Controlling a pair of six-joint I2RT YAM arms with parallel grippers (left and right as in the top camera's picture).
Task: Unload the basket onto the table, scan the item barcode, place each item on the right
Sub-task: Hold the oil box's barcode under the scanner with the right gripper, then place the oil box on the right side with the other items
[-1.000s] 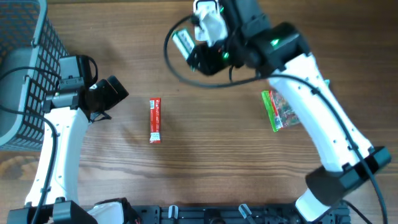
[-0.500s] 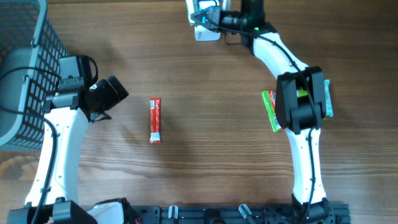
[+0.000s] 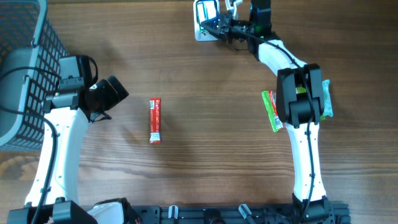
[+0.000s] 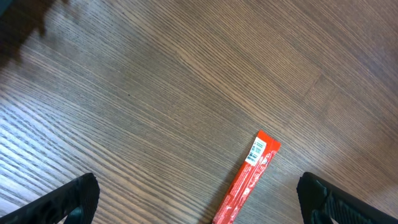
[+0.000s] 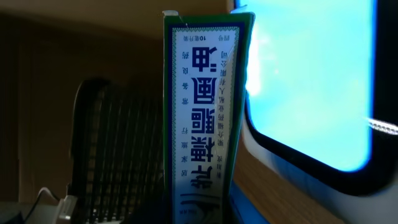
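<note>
A green and white box with Chinese print point(image 5: 202, 112) stands upright in the middle of the right wrist view, gripped at its lower end. My right gripper point(image 3: 219, 28) is shut on it at the far edge of the table. The box is right beside the white scanner point(image 3: 205, 14), whose bright blue screen point(image 5: 311, 81) fills the right of that view. My left gripper point(image 4: 199, 198) hangs open above the wood, both fingers wide apart. A red stick packet point(image 4: 249, 180) lies between them on the table point(image 3: 186, 155), also seen from overhead point(image 3: 155, 121).
A grey wire basket point(image 3: 25, 68) stands at the far left. A green snack packet point(image 3: 272, 112) and a teal packet point(image 3: 327, 102) lie under the right arm's forearm. Bare wood lies between the two arms.
The right arm has swung from the table's middle to the far edge, carrying the box up against the scanner. The left arm and the red packet have not moved.
</note>
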